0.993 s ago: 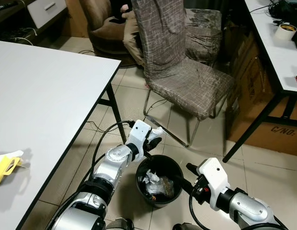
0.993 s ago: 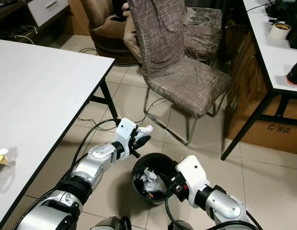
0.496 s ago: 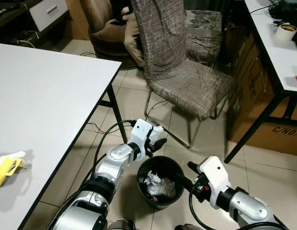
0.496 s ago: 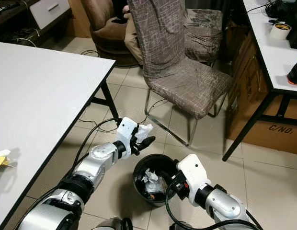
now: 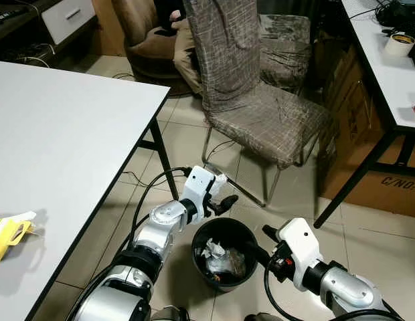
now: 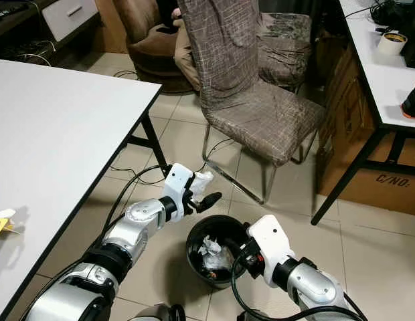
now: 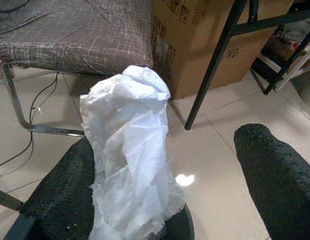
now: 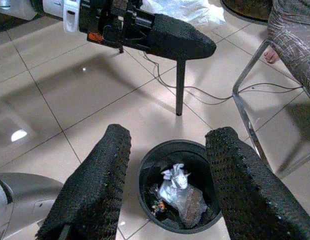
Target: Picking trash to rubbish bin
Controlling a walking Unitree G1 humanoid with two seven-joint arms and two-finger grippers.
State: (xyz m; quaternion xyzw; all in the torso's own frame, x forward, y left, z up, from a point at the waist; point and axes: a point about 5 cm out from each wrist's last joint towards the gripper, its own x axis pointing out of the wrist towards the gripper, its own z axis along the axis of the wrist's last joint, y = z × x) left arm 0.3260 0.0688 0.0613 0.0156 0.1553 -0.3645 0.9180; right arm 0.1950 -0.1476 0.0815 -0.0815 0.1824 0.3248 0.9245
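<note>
Rubbish bin (image 5: 224,253) stands on tiled floor (image 5: 368,234) beside white table (image 5: 60,154).

We are holding our left hand (image 5: 223,194), fingers spread, with a crumpled white tissue (image 5: 219,180) just above the round black rubbish bin (image 5: 224,253).

We are looking down into a lived-in home room that doubles as a workspace. A white table (image 5: 53,154) fills the left of the frame, and a second white desk (image 5: 388,73) at upper right carries a roll of tape (image 5: 399,44) and cables. Between them stands a chrome-legged chair (image 5: 261,107) under a brown patterned slipcover, with a brown armchair (image 5: 144,40) behind it at the top. A cardboard box (image 5: 388,187) sits under the desk at right, loose cables (image 5: 137,179) trail across beige floor tiles (image 5: 187,144), and a small black rubbish bin (image 5: 224,253) stands at bottom centre.
</note>
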